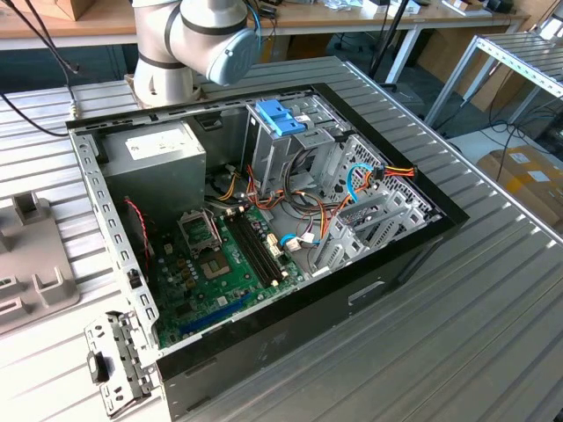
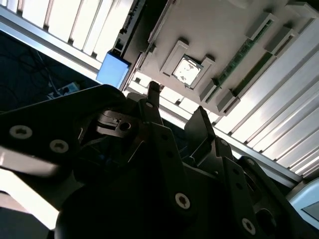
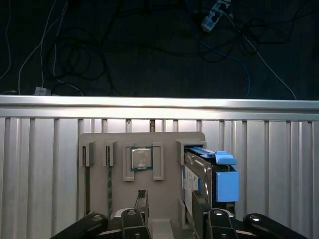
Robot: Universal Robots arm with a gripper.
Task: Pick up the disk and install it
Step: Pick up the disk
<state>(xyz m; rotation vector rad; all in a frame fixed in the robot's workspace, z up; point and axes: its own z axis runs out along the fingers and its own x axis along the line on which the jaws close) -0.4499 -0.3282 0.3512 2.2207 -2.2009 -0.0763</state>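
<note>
The disk (image 3: 219, 180) stands on edge in a slot of a grey holder plate (image 3: 169, 144), its grey metal body with a pale label framed by bright blue rails. In the second wrist view one blue rail of the disk (image 2: 114, 68) shows beside the plate (image 2: 219, 30). My gripper (image 3: 169, 205) hovers over the plate, open, with nothing between its fingers. One fingertip (image 3: 199, 203) overlaps the disk's labelled face, and the other fingertip (image 3: 141, 199) lies toward the chip. The second wrist view also has the gripper (image 2: 177, 112) open, its dark linkage in the foreground.
A processor chip (image 3: 141, 158) and two memory sticks (image 3: 87, 189) sit in the same plate. The table edge (image 3: 159, 102) lies just beyond, with cables over a dark floor. The open computer case (image 1: 290, 229) holds a power supply box (image 1: 163, 154) and a blue bracket (image 1: 280, 117) in its drive cage.
</note>
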